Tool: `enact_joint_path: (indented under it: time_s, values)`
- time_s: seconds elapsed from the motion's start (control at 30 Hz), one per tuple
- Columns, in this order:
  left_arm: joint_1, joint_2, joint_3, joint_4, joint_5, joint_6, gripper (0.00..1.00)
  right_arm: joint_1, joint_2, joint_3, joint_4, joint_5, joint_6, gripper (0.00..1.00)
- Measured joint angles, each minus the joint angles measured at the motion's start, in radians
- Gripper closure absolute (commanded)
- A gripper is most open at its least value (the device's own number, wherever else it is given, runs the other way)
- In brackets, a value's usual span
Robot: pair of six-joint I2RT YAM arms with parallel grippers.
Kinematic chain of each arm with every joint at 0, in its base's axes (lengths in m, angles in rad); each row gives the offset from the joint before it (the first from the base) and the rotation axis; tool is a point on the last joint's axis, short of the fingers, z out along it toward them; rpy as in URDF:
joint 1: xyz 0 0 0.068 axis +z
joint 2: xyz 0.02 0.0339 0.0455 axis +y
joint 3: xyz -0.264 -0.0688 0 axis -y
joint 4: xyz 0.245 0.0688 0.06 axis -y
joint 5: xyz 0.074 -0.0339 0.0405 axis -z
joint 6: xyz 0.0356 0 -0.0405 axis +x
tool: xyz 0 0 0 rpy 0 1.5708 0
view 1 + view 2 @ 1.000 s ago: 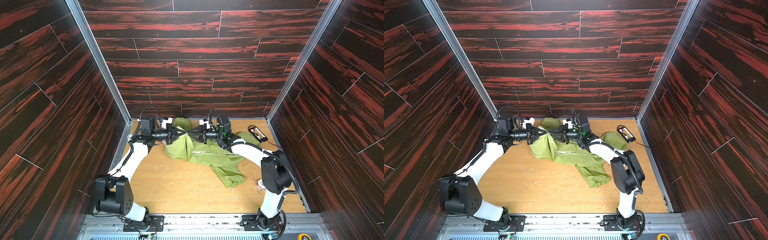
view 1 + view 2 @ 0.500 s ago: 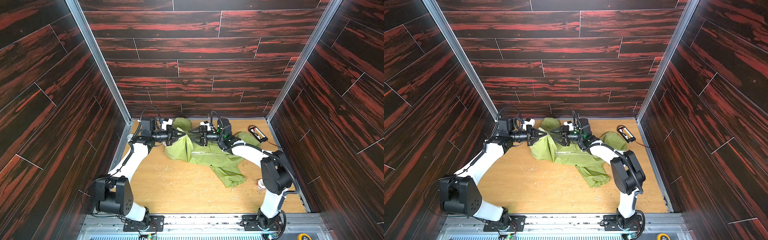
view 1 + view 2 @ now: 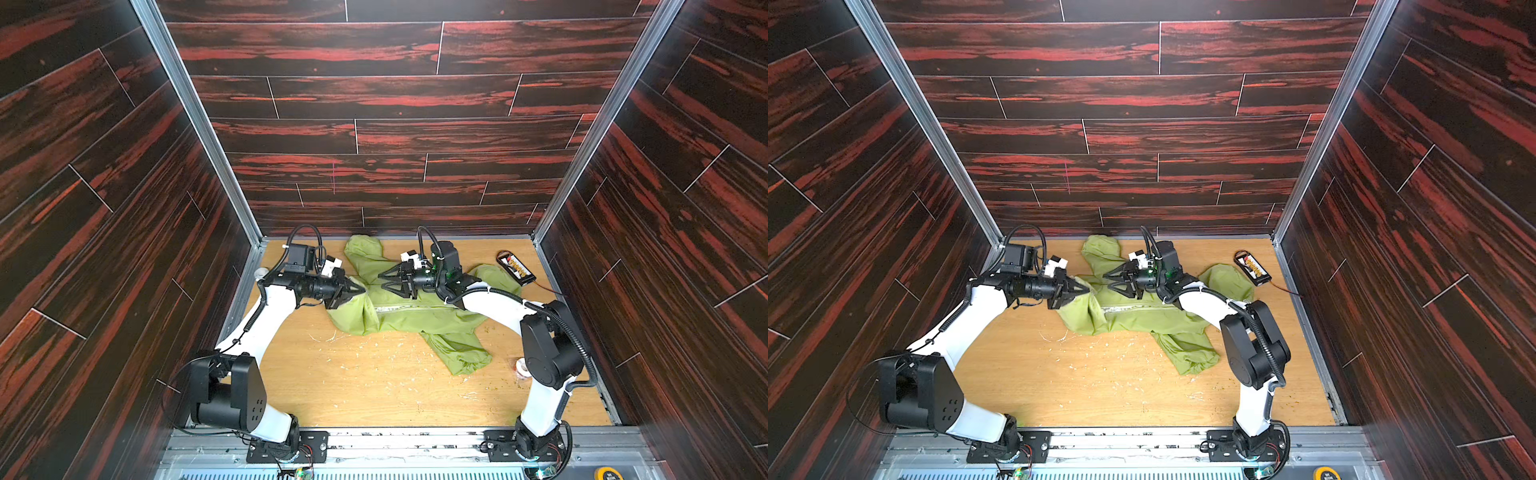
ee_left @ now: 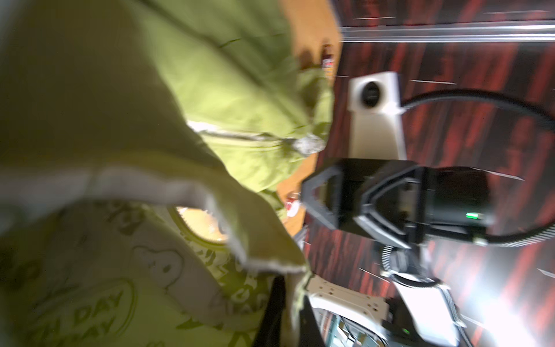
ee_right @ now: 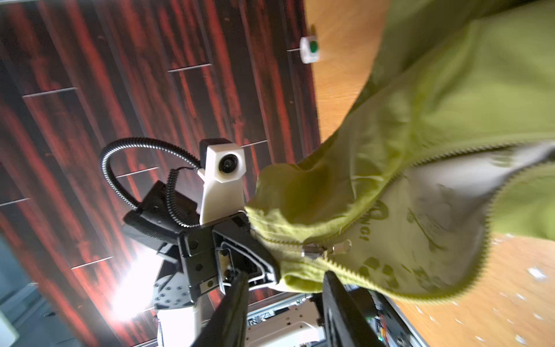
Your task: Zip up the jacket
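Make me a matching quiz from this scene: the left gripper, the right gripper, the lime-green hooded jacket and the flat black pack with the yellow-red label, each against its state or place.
1 left gripper
2 right gripper
3 lime-green hooded jacket
4 flat black pack with yellow-red label

A near the far right corner
B jaws open
C lying on the wooden tabletop, one end lifted
D shut on the jacket's edge

Pairs: 1-D, 2-B, 3-C, 4-A

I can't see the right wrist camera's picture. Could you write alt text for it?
The left gripper pinches the lime-green jacket's edge beside the metal zipper slider. Beyond the slider the zipper gapes, showing white printed lining. The right gripper's dark fingers stand apart in the foreground.
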Motion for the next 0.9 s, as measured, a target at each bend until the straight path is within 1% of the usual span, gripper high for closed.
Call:
enact_joint_path:
  time_s: [0.13, 0.27, 0.37, 0.43, 0.53, 0.63, 0.9]
  values:
    - [0.000, -0.028, -0.054, -0.095, -0.095, 0.034, 0.91, 0.000, 0.004, 0.032, -0.106, 0.000, -0.068, 0.59]
    - [0.000, -0.065, -0.112, -0.152, -0.180, 0.058, 0.89, 0.001, 0.016, 0.054, -0.174, -0.001, -0.114, 0.59]
    - [0.000, -0.089, -0.161, -0.176, -0.227, 0.072, 0.84, 0.002, 0.023, 0.056, -0.213, -0.002, -0.137, 0.59]
    - [0.000, -0.097, -0.195, -0.181, -0.249, 0.079, 0.80, 0.003, 0.025, 0.056, -0.234, -0.004, -0.151, 0.59]
    - [0.000, -0.103, -0.251, -0.171, -0.269, 0.083, 0.69, 0.004, 0.030, 0.058, -0.255, -0.009, -0.165, 0.59]
    - [0.000, -0.105, -0.278, -0.167, -0.290, 0.084, 0.62, 0.005, 0.032, 0.059, -0.267, -0.013, -0.175, 0.59]
    - [0.000, -0.105, -0.278, -0.126, -0.321, 0.098, 0.60, 0.005, 0.032, 0.059, -0.279, -0.028, -0.182, 0.59]
